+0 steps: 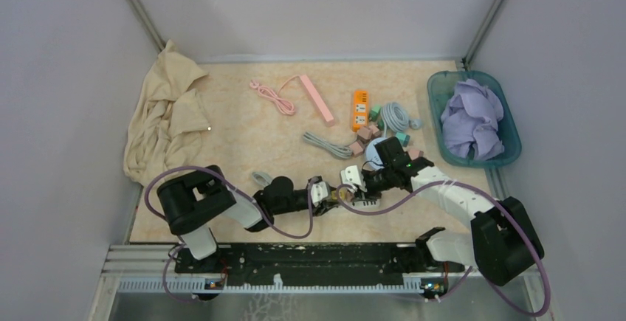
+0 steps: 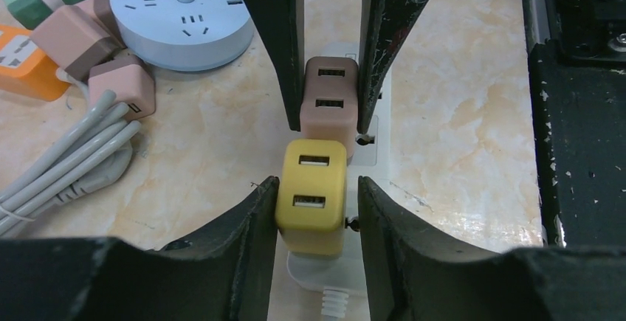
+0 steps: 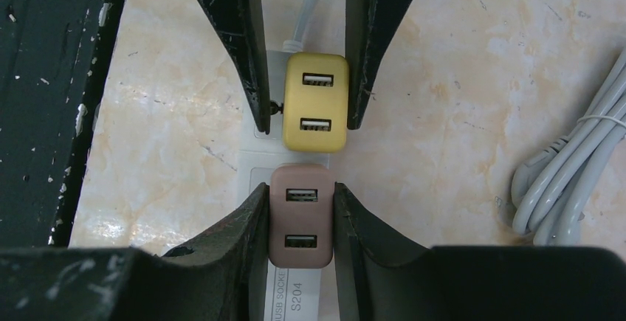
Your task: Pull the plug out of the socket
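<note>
**Two grippers over a socket strip near the table's front edge, one at each plug.**

Marbled beige table (image 1: 243, 151), smooth and glossy, carries a flat white plastic strip (image 3: 294, 299) with a grey cable (image 3: 308, 7) leaving one end. The right gripper (image 3: 299, 192), with black scuffed fingers, is clamped on both flanks of the pink plug (image 3: 299, 218), probably to anchor the light strip while the other plug is drawn off. The left gripper (image 2: 316, 188) straddles the yellow plug (image 2: 310, 195). One finger touches and the other seems a sliver off, so it is not gripping yet. Both plugs are rounded satin blocks with two USB slots on top, seated in line on the strip, just apart.
</note>
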Robot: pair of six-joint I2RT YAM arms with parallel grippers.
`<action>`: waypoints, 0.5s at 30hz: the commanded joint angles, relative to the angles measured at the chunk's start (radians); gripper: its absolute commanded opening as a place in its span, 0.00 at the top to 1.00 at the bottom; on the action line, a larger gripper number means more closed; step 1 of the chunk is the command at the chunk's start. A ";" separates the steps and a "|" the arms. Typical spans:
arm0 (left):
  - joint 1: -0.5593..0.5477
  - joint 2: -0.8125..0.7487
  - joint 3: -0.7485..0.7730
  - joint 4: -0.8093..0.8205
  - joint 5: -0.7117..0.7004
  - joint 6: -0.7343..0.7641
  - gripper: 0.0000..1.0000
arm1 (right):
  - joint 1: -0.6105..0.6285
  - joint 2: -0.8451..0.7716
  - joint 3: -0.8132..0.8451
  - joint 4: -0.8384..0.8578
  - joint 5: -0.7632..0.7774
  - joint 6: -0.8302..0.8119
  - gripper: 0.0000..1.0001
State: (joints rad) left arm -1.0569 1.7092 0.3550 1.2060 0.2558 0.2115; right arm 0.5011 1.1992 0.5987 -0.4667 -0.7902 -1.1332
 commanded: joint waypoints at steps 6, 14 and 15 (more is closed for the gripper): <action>0.009 0.059 0.047 0.037 0.077 -0.015 0.70 | 0.007 0.000 0.043 -0.022 -0.024 -0.001 0.99; 0.015 0.084 0.046 -0.020 0.126 -0.005 1.00 | 0.006 -0.001 0.097 0.013 -0.110 0.174 1.00; 0.015 0.089 0.044 -0.019 0.126 -0.006 1.00 | 0.007 -0.006 0.097 0.024 -0.133 0.194 1.00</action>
State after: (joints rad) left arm -1.0443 1.7603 0.3916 1.2129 0.3347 0.1997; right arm 0.5014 1.2102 0.6247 -0.4984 -0.7860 -1.0512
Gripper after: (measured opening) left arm 0.364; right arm 0.316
